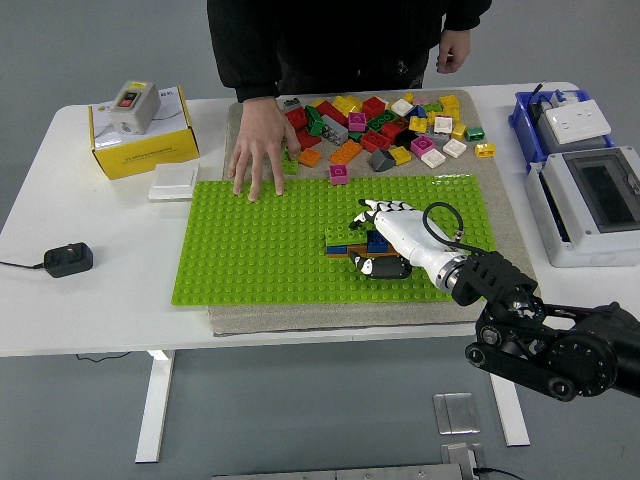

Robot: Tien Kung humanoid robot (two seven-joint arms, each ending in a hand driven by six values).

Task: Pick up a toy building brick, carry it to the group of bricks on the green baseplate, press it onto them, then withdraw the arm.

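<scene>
A small stack of bricks [346,238], green on top with blue and orange beside and below, sits on the green baseplate [260,250] right of its middle. My right hand [380,236], white with a black forearm, lies just right of the stack. Its fingers [376,208] are spread over the blue brick, the thumb is low at the front, and it grips nothing. Loose bricks [380,125] in many colours lie on the grey mat behind the plate. My left arm is out of view.
A person stands at the far side, one hand [258,150] flat on the plate's far left edge. A yellow box [145,135], a white switch plate [173,182] and a black plug [68,259] lie left. A blue bin [560,118] and grey box [590,205] stand right.
</scene>
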